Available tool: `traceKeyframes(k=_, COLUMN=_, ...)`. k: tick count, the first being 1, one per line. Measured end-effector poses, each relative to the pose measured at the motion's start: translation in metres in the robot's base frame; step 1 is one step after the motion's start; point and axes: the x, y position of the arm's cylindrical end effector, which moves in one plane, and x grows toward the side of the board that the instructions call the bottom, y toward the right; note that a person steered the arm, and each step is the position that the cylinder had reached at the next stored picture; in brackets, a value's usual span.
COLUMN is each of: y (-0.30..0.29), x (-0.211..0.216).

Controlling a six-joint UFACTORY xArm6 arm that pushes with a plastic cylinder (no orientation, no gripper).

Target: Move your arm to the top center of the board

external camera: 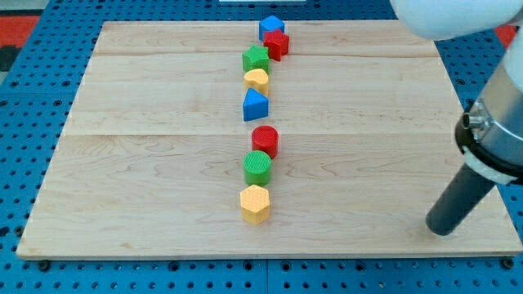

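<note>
My tip [441, 231] rests on the wooden board [147, 163] near its bottom right corner, far to the right of all the blocks. The blocks stand in a rough line down the board's middle. From the view's top: a blue block [271, 27], a red block [277, 45], a green block [256, 59], a yellow heart-shaped block [257, 79], a blue triangular block [255, 104], a red cylinder [265, 140], a green cylinder [258, 167] and a yellow hexagonal block [255, 203].
The arm's white and grey body [490, 98] hangs over the board's right edge. A blue perforated table [33, 163] surrounds the board.
</note>
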Motion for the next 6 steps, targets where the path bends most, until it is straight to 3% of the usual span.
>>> traceKeyframes(k=1, y=-0.001, x=-0.001)
traceKeyframes(k=4, y=-0.007, x=-0.340)
traceKeyframes(k=5, y=-0.033, x=-0.396)
traceKeyframes(k=6, y=-0.105, x=-0.395)
